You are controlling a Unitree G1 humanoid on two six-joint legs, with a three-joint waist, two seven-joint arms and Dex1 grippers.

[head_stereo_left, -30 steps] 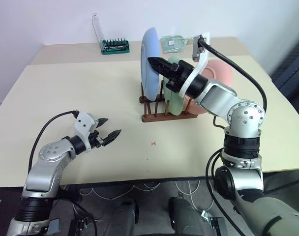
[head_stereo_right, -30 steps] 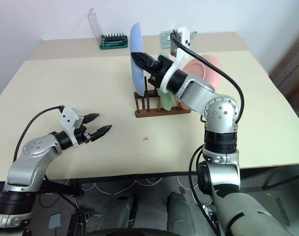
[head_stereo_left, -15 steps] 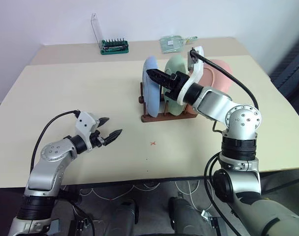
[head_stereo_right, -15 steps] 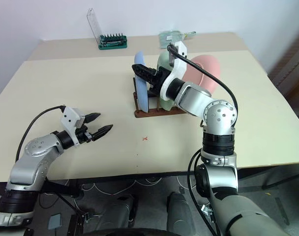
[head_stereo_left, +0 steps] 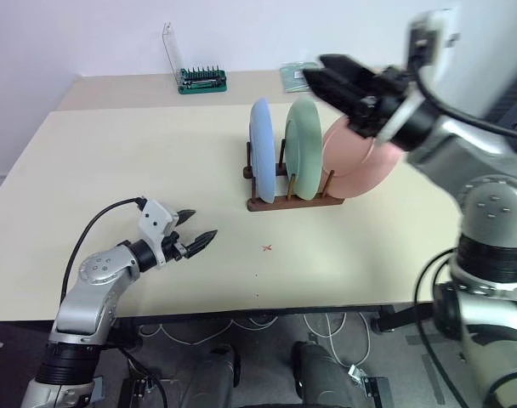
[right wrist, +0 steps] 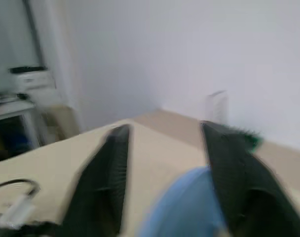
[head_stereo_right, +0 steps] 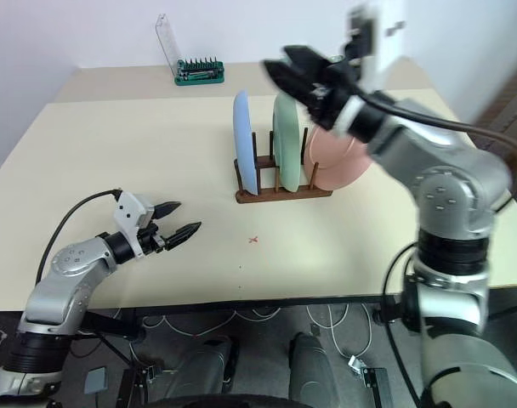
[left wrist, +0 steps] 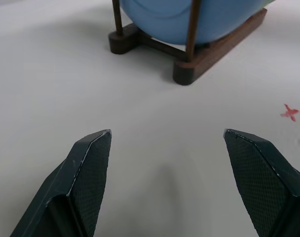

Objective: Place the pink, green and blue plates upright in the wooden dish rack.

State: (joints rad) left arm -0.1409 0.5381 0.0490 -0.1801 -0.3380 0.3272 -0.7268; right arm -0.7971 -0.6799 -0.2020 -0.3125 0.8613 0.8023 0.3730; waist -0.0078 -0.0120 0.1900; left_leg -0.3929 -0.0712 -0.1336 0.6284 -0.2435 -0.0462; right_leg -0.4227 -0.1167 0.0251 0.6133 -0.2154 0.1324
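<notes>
Three plates stand upright in the wooden dish rack (head_stereo_left: 292, 202) mid-table: the blue plate (head_stereo_left: 260, 153) at the left end, the green plate (head_stereo_left: 303, 149) in the middle, the pink plate (head_stereo_left: 358, 157) at the right, leaning outward. High above the green and pink plates my right gripper (head_stereo_left: 316, 72) hangs open and empty, clear of them. Low over the table's front left, my left gripper (head_stereo_left: 199, 224) is open and empty, pointing toward the rack. Its wrist view shows the rack's end (left wrist: 209, 49) and the blue plate (left wrist: 155, 19) beyond the fingertips (left wrist: 93, 148).
A green-based tool holder (head_stereo_left: 201, 81) with a clear lid stands at the table's back edge. A clear packet (head_stereo_left: 294, 76) lies behind the rack. A small red cross (head_stereo_left: 266, 248) marks the tabletop in front of the rack.
My right gripper lowered the blue plate into the rack's left slot, let go of it, then rose up and to the right. The left arm has stayed put.
</notes>
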